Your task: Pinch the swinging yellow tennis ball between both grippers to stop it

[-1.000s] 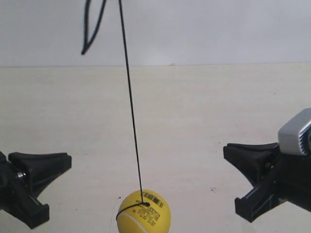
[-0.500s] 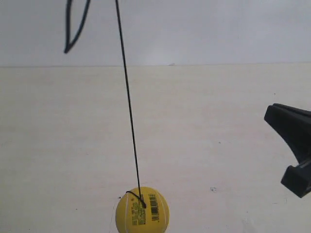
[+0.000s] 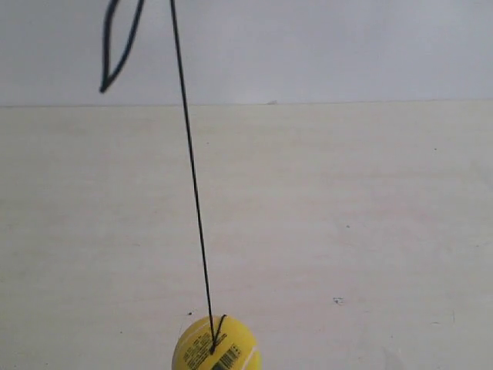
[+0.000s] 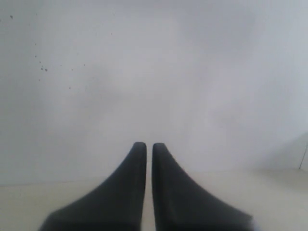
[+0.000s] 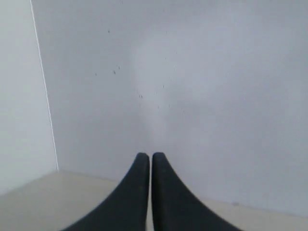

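Note:
The yellow tennis ball (image 3: 216,347) hangs low at the bottom of the exterior view, partly cut off by the frame edge, its barcode label facing me. A thin black string (image 3: 191,177) runs up from its top and out of the frame. Neither gripper shows in the exterior view. In the left wrist view my left gripper (image 4: 145,146) is shut, its two black fingers nearly touching, with nothing between them. My right gripper (image 5: 145,155) is likewise shut and empty in the right wrist view. Both wrist views face a bare wall, with the ball out of sight.
A cream table top (image 3: 347,231) fills the lower exterior view, meeting a pale wall (image 3: 323,46) behind. A loose loop of black cord (image 3: 115,46) dangles at the upper left. A wall corner line (image 5: 44,86) shows in the right wrist view.
Both grippers have drawn back out of the exterior view, the left one first, then the right. The ball has sunk lower and drifted slightly left, and its string now leans more.

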`<state>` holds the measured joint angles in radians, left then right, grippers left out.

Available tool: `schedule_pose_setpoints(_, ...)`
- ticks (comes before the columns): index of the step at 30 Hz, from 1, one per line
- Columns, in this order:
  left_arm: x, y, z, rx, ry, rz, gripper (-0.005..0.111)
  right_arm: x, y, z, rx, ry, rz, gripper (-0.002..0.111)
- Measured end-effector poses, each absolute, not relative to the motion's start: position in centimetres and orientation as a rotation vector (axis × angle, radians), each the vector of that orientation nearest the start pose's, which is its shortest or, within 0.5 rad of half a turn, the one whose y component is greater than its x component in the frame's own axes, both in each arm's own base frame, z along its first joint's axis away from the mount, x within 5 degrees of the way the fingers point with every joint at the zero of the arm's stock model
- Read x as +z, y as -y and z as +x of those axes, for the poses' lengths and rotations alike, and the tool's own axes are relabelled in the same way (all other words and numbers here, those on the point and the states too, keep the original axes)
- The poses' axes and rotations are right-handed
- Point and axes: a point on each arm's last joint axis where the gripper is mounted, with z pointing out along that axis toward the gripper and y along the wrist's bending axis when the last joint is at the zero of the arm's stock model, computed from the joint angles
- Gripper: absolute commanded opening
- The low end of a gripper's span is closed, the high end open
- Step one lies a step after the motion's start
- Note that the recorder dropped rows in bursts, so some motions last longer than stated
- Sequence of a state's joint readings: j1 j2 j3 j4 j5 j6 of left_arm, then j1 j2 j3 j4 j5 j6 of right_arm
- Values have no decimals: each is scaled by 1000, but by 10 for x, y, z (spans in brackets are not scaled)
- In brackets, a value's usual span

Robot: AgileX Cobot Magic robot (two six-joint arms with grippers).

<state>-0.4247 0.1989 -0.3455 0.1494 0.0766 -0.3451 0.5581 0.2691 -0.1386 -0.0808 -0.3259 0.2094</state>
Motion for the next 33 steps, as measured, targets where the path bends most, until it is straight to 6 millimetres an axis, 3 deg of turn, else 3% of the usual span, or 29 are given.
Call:
schedule_pose_setpoints(6, 301, 9, 28, -487, -1434, 128, 5, 284, -27, 39, 636, -1088, -256, 0)
schedule_pose_setpoints(11, 289, 7, 28, -453, -1567, 123, 5, 285, -24, 35, 639, -1060, -250, 0)
schedule_pose_setpoints(25, 289, 7, 28, -445, -1568, 118, 5, 285, -24, 35, 640, -1058, -250, 0)
schedule_pose_setpoints(33, 289, 0, 29, -266, -1560, -60, 5, 285, -24, 35, 640, -1058, -250, 0)
